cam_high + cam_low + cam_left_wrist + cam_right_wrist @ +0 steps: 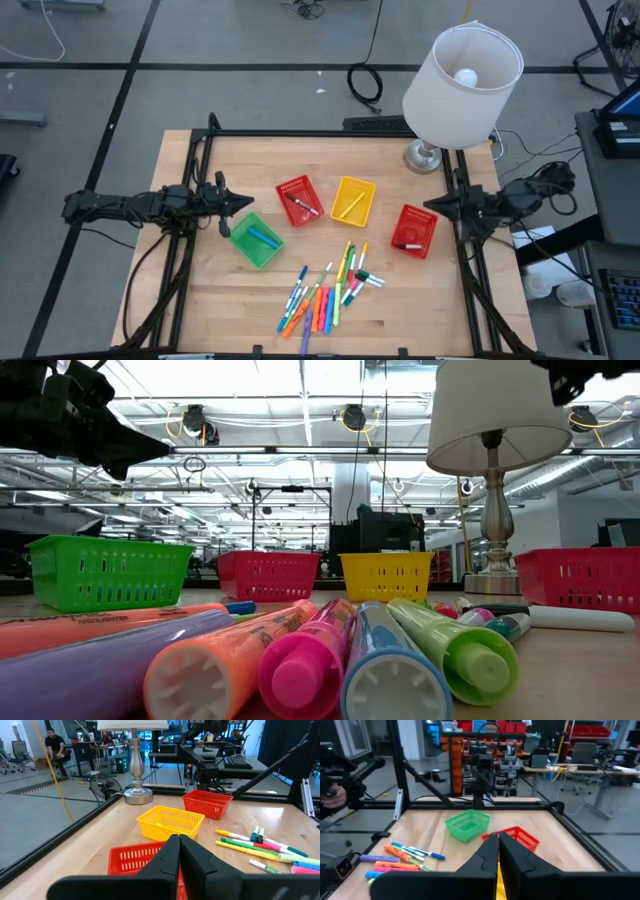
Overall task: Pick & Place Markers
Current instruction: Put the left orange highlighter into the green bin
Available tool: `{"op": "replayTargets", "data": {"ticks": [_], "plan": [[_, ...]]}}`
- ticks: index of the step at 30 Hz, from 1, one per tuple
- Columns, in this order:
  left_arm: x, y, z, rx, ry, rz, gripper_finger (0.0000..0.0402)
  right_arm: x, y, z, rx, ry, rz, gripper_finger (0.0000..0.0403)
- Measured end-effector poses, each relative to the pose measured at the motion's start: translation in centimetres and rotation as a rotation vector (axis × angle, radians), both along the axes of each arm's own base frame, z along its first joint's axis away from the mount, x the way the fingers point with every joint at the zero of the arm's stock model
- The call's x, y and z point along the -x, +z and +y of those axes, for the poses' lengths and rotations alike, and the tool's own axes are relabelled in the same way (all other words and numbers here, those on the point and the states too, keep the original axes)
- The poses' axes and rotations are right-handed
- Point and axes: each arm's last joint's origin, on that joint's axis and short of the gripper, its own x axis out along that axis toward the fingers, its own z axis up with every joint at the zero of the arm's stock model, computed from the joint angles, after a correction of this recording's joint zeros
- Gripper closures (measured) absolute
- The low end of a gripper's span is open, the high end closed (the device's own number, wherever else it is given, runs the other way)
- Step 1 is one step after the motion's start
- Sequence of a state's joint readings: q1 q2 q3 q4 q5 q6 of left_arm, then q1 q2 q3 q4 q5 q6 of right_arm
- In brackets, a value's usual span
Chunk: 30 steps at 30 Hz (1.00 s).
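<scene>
Several markers [328, 290] in orange, blue, green, yellow and pink lie loose in a pile on the wood near the table's front edge, large in the low view [300, 660]. More single markers lie inside the baskets: a blue one in the green basket [257, 241], one in the left red basket [298, 200], one in the yellow basket [353, 200] and one in the right red basket [415, 231]. My left gripper [248, 203] is shut and empty at the table's left, level, above the green basket's far side. My right gripper [429, 206] is shut and empty at the right, beside the right red basket.
A lamp with a white shade [463, 85] stands on its metal base [425, 156] at the table's far right corner. Black frame rails [196, 180] run along the table's left and right sides. Bare wood lies between the baskets and the marker pile.
</scene>
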<state>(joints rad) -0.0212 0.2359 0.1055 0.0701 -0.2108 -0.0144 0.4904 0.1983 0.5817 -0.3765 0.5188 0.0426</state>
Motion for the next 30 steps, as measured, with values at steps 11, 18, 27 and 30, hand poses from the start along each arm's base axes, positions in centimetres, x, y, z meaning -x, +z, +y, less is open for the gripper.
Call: {"op": "replayTargets", "data": {"ticks": [11, 18, 27, 30], "plan": [[0.1, 0.0, 0.2, -0.015, 0.086, 0.001, 0.0382, 0.1, -3.9, 0.0, -0.008, 0.019, -0.177, 0.0403], [0.1, 0.0, 0.3, -0.062, 0.086, 0.012, 0.0382, -0.7, -5.6, 0.3, 0.033, -0.029, -0.178, 0.0403], [0.1, 0.0, 0.3, -0.067, 0.085, 0.013, 0.0382, -1.4, -7.4, 0.7, 0.069, -0.022, -0.165, 0.0403], [0.1, 0.0, 0.3, -0.067, 0.088, 0.013, 0.0382, -1.4, -7.5, 0.7, 0.058, -0.002, -0.167, 0.0403]]}}
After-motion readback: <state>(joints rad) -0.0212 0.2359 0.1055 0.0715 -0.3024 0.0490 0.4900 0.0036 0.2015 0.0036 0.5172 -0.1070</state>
